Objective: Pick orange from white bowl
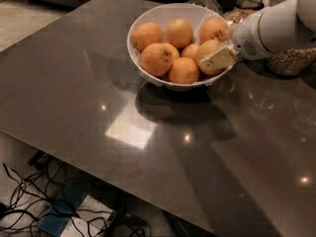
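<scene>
Plainly at 3 o'clock inside the white bowl point(170, 10): gripper point(217, 59), laid against the orange point(206, 48), palest of the pile; grasp or release impossible to tell. Broad table point(98, 112) stretching toward 6 and 9 o'clock; grain jar point(292, 61) close at 3 o'clock.

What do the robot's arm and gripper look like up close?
The arm is a thick, smooth white tube with a small patch of dark vent dots near its end. The gripper, at the right rim of the white bowl, is a pale cream flat wedge. No cables or labels show.
</scene>
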Controlling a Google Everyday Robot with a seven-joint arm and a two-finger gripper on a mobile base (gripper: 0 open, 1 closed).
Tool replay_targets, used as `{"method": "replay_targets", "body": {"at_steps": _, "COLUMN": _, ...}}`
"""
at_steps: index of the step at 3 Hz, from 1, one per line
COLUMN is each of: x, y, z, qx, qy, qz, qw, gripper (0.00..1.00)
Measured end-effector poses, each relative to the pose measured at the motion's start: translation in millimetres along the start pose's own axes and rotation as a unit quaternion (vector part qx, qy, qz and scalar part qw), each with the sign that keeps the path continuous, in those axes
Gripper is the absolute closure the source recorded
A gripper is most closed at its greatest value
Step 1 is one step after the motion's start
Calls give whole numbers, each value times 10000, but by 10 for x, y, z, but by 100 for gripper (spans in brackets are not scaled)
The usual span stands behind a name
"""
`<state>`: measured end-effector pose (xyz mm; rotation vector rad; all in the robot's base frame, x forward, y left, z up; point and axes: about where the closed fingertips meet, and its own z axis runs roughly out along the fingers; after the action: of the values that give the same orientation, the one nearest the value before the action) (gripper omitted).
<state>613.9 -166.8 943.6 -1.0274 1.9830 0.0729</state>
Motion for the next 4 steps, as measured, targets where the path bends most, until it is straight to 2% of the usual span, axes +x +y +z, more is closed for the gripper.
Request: {"method": "replay_targets", "body": {"at_steps": 4, "x": 244, "y": 51, "z": 334, "qx": -210, "qy": 314, "qz": 233, "qw": 9990, "gripper": 27}}
